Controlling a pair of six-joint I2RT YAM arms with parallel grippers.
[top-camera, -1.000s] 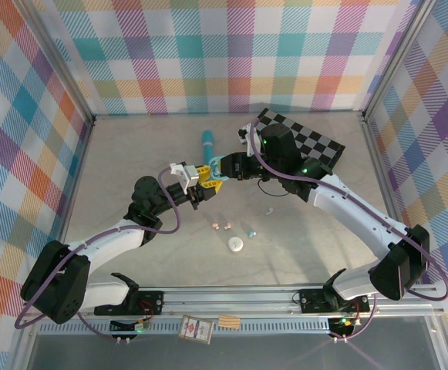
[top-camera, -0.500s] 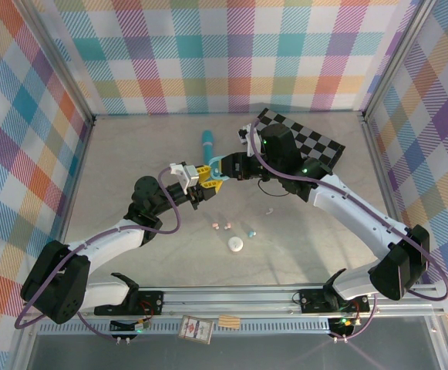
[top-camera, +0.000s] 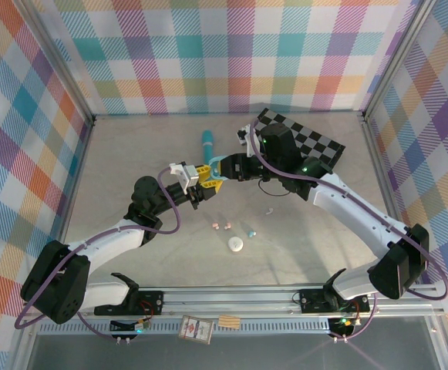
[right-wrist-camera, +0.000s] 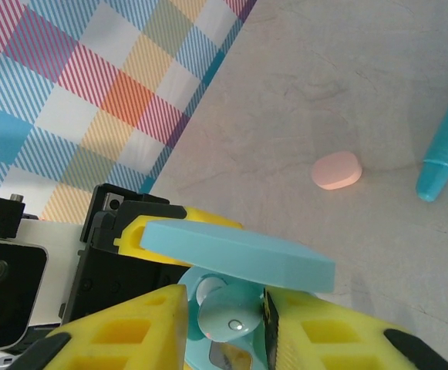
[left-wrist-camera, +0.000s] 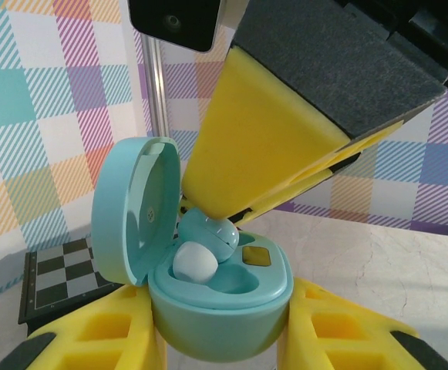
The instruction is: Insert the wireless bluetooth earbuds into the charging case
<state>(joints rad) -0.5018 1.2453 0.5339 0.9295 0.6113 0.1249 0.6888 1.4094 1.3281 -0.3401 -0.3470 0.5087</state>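
Observation:
My left gripper (left-wrist-camera: 222,343) is shut on a light blue charging case (left-wrist-camera: 220,304), held off the table with its lid (left-wrist-camera: 135,208) open. My right gripper (right-wrist-camera: 227,324) is shut on a light blue earbud (right-wrist-camera: 231,320). That earbud (left-wrist-camera: 212,235) sits tilted in the case's left well with its white tip (left-wrist-camera: 195,262) showing, the right fingers (left-wrist-camera: 262,154) still on it. In the top view the two grippers (top-camera: 200,179) (top-camera: 224,169) meet at the case (top-camera: 213,174). Two pink earbuds (top-camera: 221,226), a light blue one (top-camera: 251,231) and a white one (top-camera: 269,210) lie on the table.
A white oval case (top-camera: 235,244) lies near the loose buds. A teal pen (top-camera: 207,142) and a pink oval case (right-wrist-camera: 336,170) lie farther back. A checkerboard (top-camera: 312,142) sits under the right arm. Plaid walls enclose the table.

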